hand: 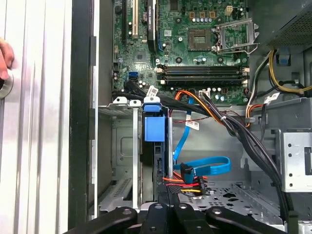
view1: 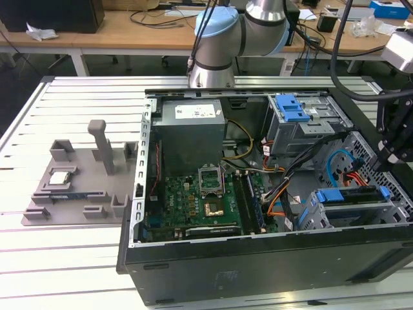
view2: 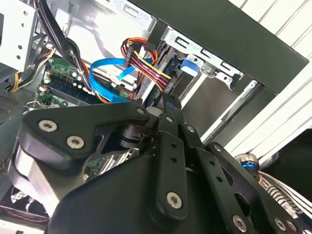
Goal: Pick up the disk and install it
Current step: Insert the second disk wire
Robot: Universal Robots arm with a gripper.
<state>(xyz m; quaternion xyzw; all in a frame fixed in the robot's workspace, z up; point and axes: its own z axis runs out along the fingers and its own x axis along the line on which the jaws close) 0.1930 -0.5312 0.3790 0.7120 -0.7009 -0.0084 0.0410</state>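
Note:
The disk (view1: 352, 194) sits on edge in the grey drive cage (view1: 335, 219) at the front of the open computer case, on the exterior view's right, its blue rails showing along the top. In the first wrist view the disk (hand: 160, 161) runs down a cage slot under a blue rail end (hand: 155, 127). My gripper (view1: 389, 155) hangs just above and beyond the disk's outer end. Its black fingers (hand: 168, 195) are drawn together, the gripper shut, in line with the disk's end. The second wrist view has the gripper (view2: 165, 105) pointing at the same slot.
Blue data cable (hand: 209, 168) and red-yellow power wires (view2: 146, 63) lie beside the cage. The motherboard (view1: 200, 206), power supply (view1: 190, 126) and an upper cage with a blue latch (view1: 293, 106) fill the case. A grey fixture (view1: 77, 187) holds a small chip. A person's hand (hand: 4, 58) rests outside the case.

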